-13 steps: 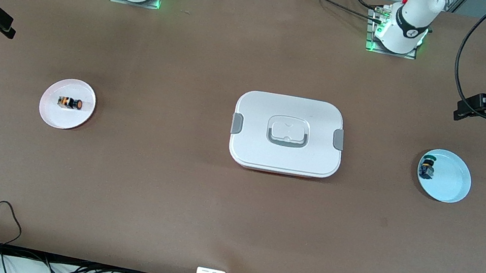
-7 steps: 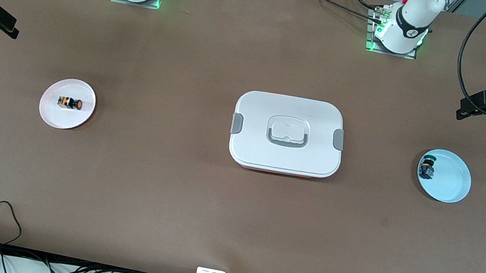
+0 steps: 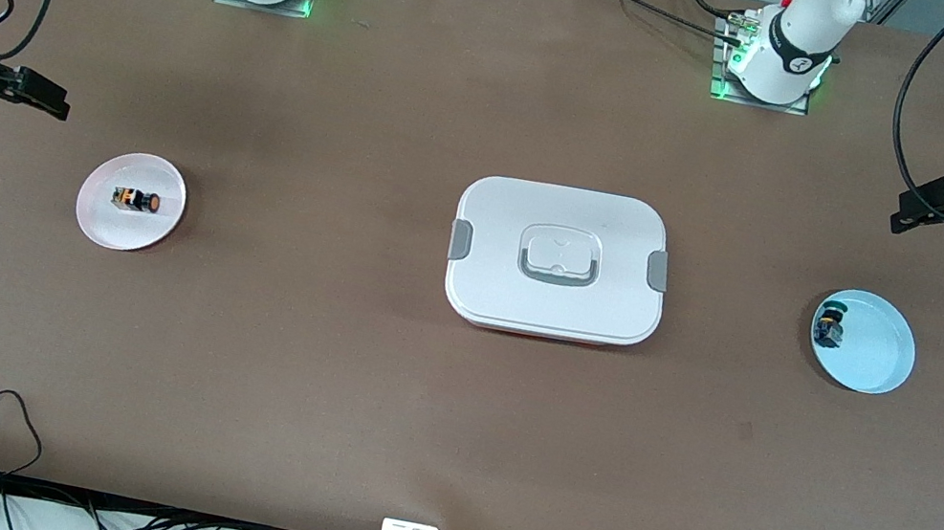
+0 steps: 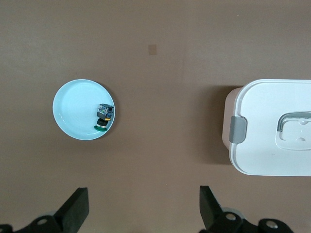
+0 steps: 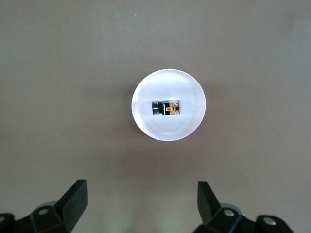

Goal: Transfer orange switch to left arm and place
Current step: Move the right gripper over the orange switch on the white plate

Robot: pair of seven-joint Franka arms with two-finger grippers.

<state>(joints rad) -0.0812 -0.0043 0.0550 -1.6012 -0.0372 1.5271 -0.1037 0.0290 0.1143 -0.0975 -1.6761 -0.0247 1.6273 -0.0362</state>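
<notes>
On the pink plate at the right arm's end of the table sits the orange switch, lying on its side, long axis along the table's length, black end toward the box. No readable writing anywhere. The right gripper has swung in since a second ago and now hangs near that plate, jaws wide apart, holding nothing. The left gripper, also spread wide and empty, has barely shifted, near the blue plate with the green switch.
</notes>
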